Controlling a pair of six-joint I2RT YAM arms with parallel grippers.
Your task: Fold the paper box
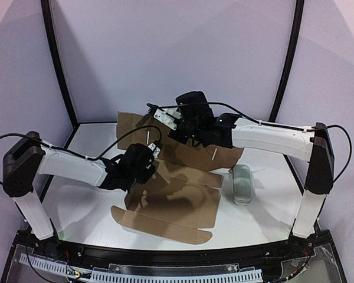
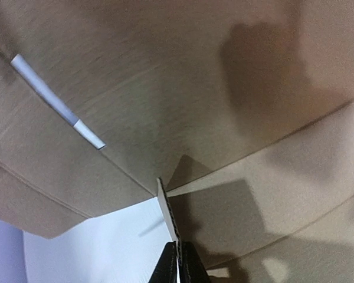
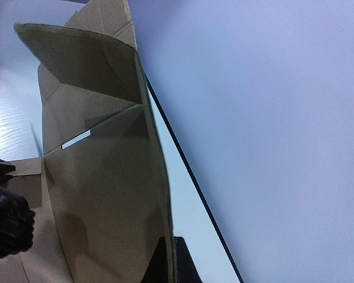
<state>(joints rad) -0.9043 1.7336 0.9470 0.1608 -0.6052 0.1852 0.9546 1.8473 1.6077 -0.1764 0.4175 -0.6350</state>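
While the left gripper (image 2: 178, 247) and right gripper (image 3: 167, 246) each pinch a flap edge, the plain brown corrugated-cardboard paper box (image 1: 183, 203) lies largely flat; most folding looks undone.

The surface (image 1: 271, 218) is white and glossy, with a thin black line along its left, far and right edges, and pale walls rise behind it. A brown cardboard box (image 1: 177, 206), not yet folded up, lies around the middle. Its near part rests flat, with a long round-cornered flap toward the near edge, while its far part stands up off the surface. To the right of the cardboard, close beside its edge, lies a small pale grey-green oblong thing (image 1: 242, 184), its long side running from near to far. Dark shadows fall across the flat cardboard.
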